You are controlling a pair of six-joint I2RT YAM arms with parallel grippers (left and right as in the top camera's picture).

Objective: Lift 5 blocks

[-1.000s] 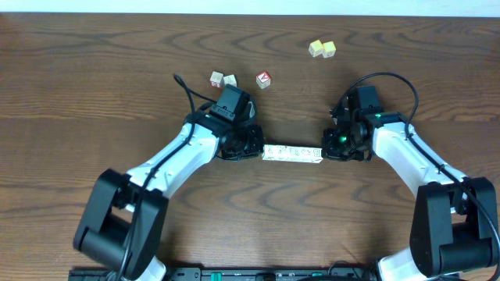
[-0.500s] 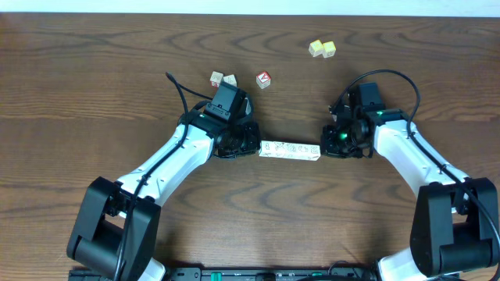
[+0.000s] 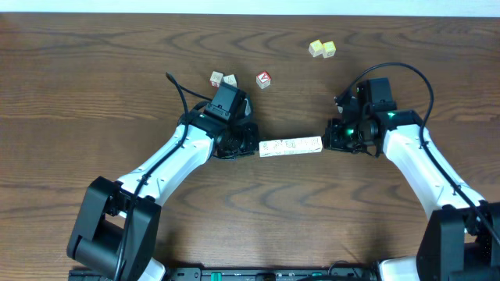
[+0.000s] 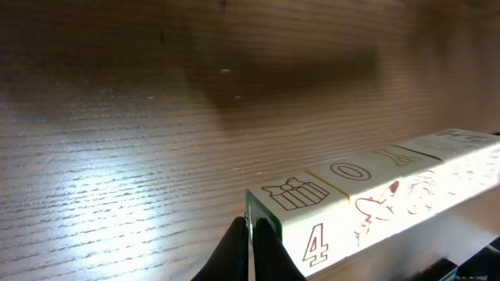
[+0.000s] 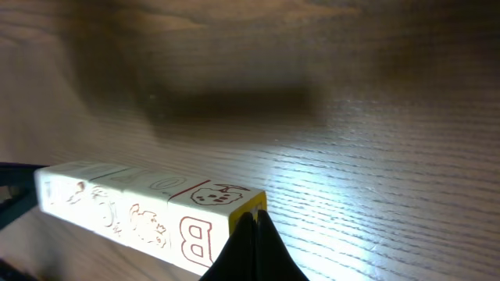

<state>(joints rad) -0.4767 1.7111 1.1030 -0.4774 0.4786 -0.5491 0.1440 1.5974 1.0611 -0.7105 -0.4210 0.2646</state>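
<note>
While squeezed end to end between the two arms, hanging clear of the dark brown wooden table [image 3: 94, 62] as one straight row of five small whitish wooden cubes [image 3: 291, 146] printed with brown pictures and letters, with the shadow thrown well apart on the grain. Pressed at one end by the left gripper [image 3: 254, 147], jaws fully together with nothing between them, and at the other end by the right gripper [image 3: 326, 140], jaws likewise together. Farther back on the table: two more whitish cubes [image 3: 216, 79], a cube with a red-and-white top [image 3: 263, 79], two pale yellow cubes [image 3: 316, 48].
</note>
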